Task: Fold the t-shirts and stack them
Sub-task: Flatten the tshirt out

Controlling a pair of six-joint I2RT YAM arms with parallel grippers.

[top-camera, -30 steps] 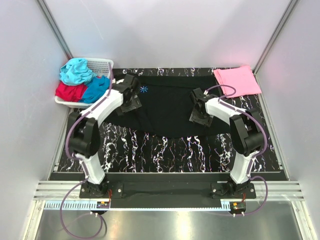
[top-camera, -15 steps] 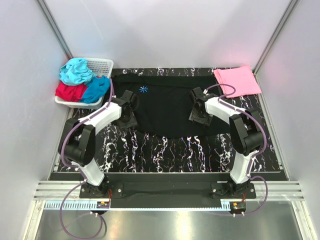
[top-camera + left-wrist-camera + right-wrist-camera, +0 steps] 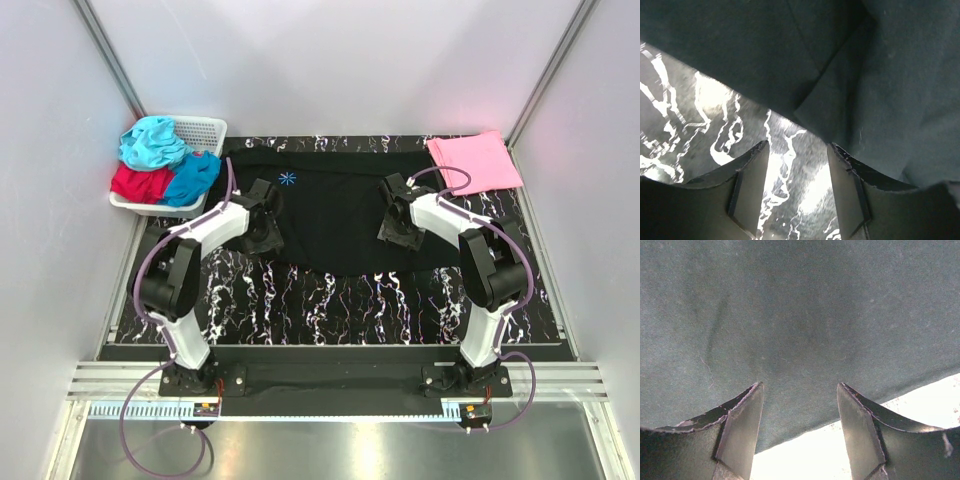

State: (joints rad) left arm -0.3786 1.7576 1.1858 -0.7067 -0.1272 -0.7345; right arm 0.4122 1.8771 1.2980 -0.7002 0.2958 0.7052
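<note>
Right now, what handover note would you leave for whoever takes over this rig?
Left gripper: open, at the black t-shirt's near left edge, holding nothing.
Right gripper: open, low over its near right edge.
Black t-shirt lies spread out. The pink t-shirt looks folded at the far right corner. Teal, red and blue t-shirts are heaped in the basket.
Done: pink one. Left: fold the black, then the other three, and stack.

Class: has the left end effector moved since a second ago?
Yes. The left end effector has moved down the overhead view, farther from the white basket.
</note>
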